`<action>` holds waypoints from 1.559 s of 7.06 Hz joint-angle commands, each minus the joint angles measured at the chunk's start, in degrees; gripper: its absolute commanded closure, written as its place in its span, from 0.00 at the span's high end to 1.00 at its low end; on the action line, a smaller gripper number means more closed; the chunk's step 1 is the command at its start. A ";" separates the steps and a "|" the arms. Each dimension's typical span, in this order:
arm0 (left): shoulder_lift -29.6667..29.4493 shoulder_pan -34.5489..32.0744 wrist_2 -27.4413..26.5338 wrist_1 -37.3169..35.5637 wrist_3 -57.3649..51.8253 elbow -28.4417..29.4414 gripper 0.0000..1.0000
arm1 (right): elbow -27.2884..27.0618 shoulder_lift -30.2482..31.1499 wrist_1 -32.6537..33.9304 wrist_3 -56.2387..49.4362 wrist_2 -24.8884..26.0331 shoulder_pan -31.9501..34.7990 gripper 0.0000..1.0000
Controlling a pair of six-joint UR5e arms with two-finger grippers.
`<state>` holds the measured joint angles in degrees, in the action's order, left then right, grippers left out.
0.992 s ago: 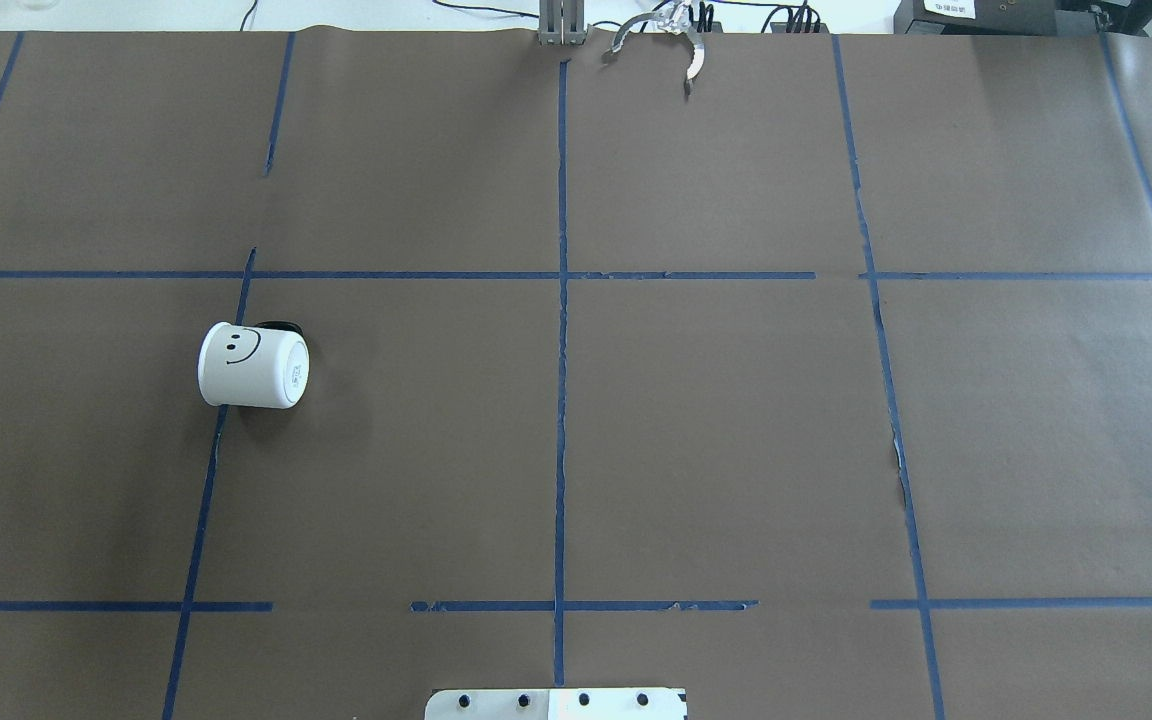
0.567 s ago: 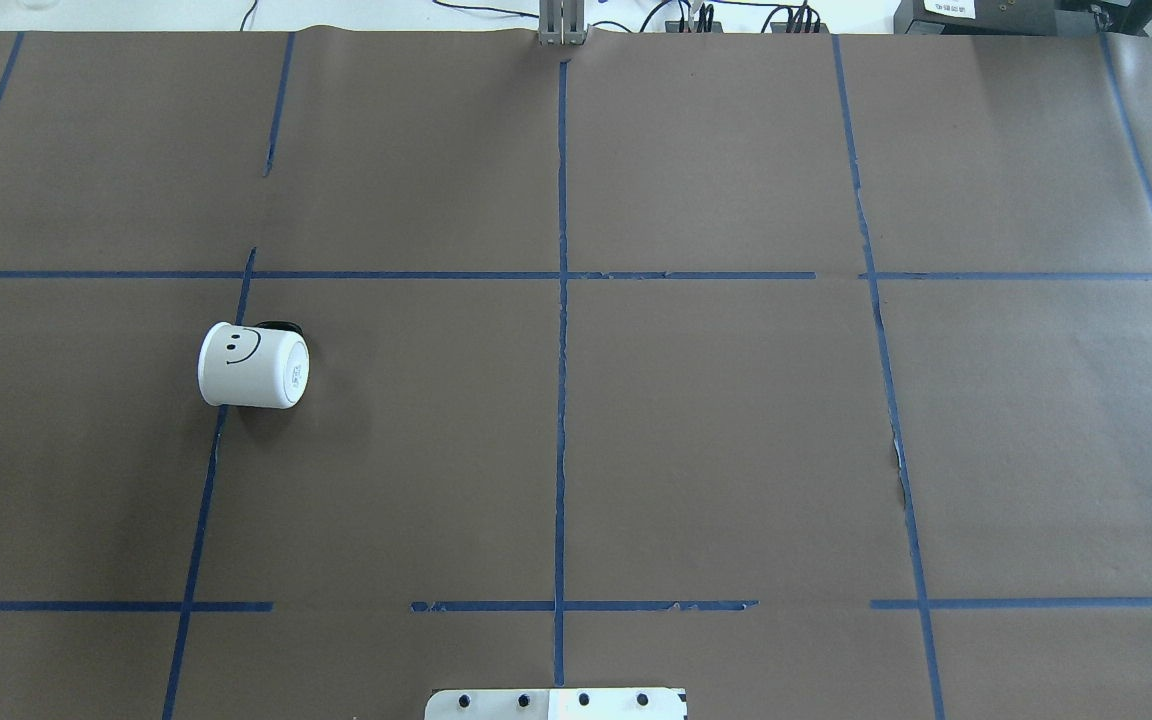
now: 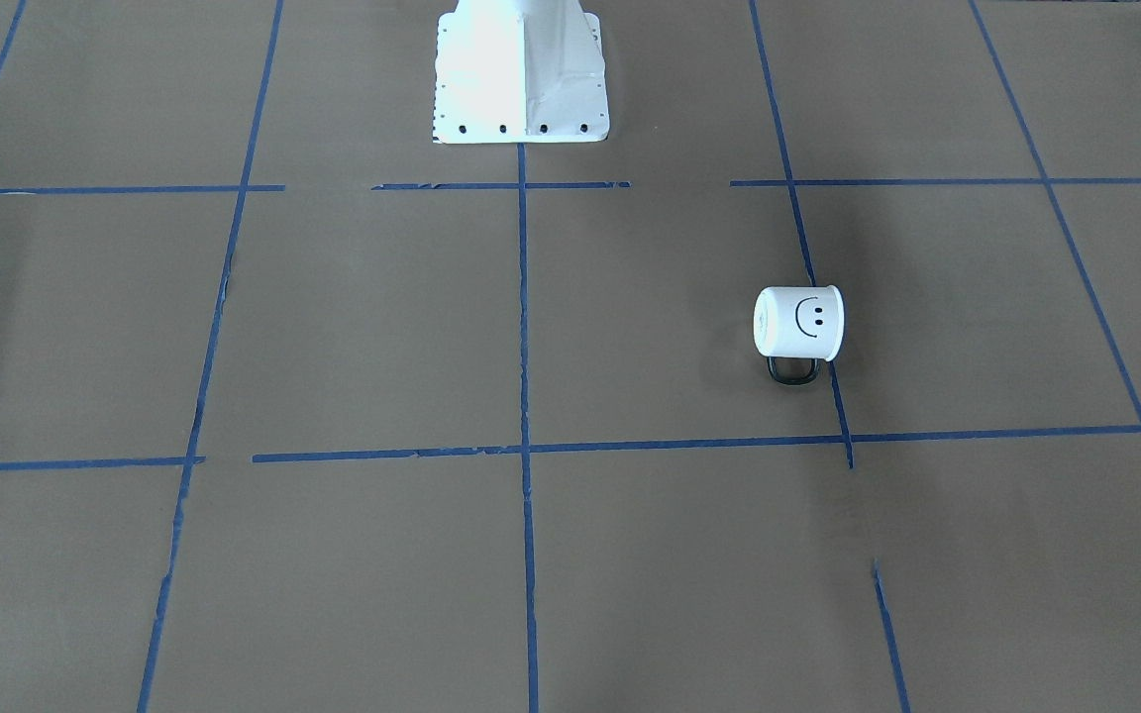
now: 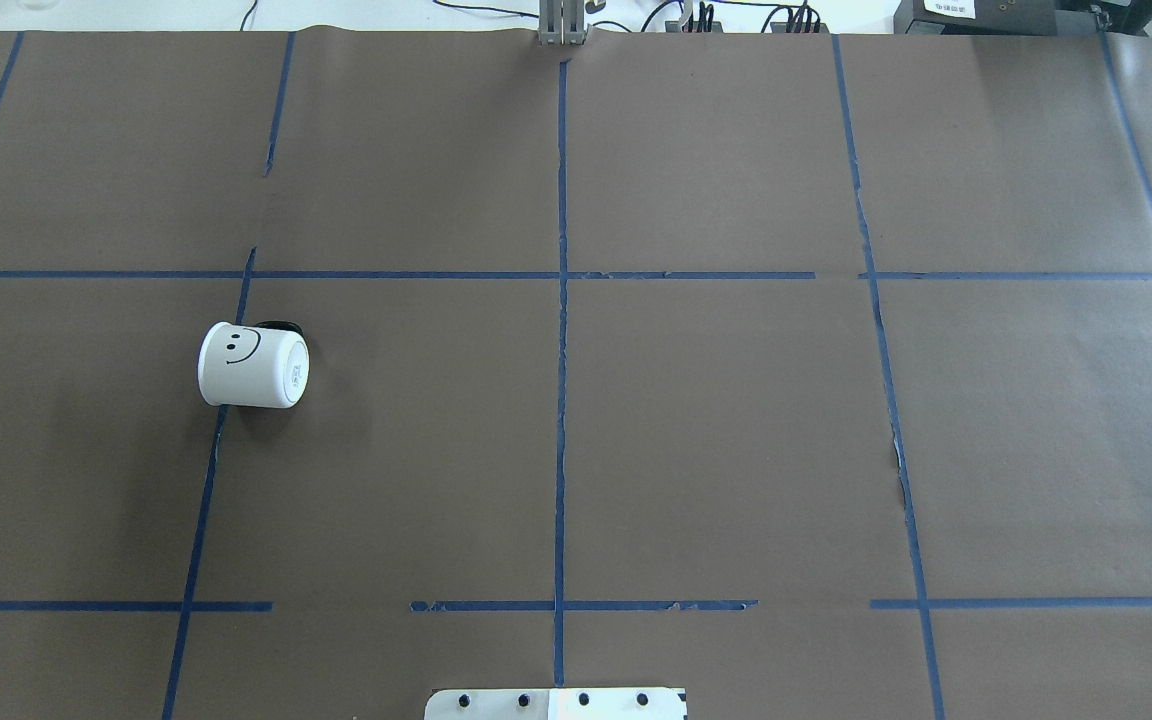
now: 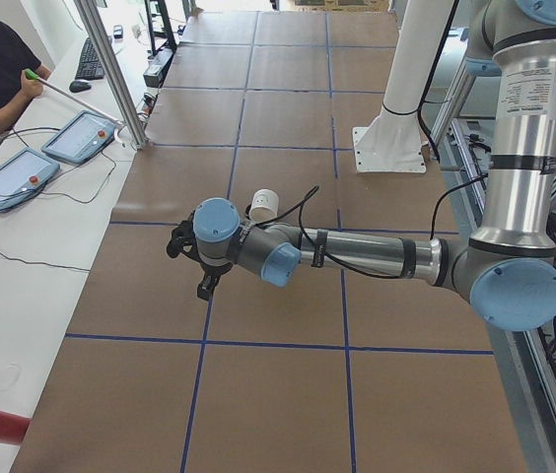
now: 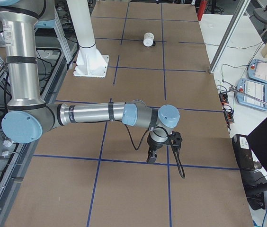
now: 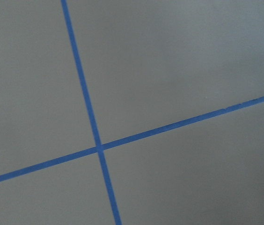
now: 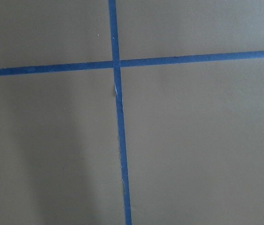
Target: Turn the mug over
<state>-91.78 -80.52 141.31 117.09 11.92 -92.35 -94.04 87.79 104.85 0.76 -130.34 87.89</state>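
ok so, going left to right. My left gripper (image 5: 191,264) hangs over the left end of the counter (image 4: 716,420), out toward the operators' edge. I only catch it from the side cam, but I can tell the jaws are apart. Its wrist cam just shows brown paper and 2 crossing strips of blue tape (image 7: 98,148).

Next is the mug (image 4: 253,365). It's lying on its side in the left half of the counter, about midway between my edge and the operators' edge, right on a tape line. Smiley faces up, black handle (image 3: 793,368) points at the operators' edge, and the base faces the counter's middle. There's tiny print on the base, too small to read.

My right gripper (image 6: 164,147) hangs over the right end, pointing down, well apart from the mug. Same deal there, its jaws are apart.
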 commanded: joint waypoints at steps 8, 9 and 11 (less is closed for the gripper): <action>-3.67 23.97 -14.88 63.13 73.27 14.30 1.00 | 0.00 0.02 0.00 0.04 0.00 0.00 1.00; -3.76 26.27 -18.23 66.92 78.38 14.39 1.00 | 0.00 0.02 0.00 0.04 0.00 0.00 1.00; -3.76 30.67 -25.44 77.80 86.66 17.97 1.00 | 0.00 0.02 0.00 0.04 0.00 0.00 1.00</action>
<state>-95.52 -52.46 119.98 188.38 93.65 -76.52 -94.04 87.80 104.85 0.79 -130.34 87.89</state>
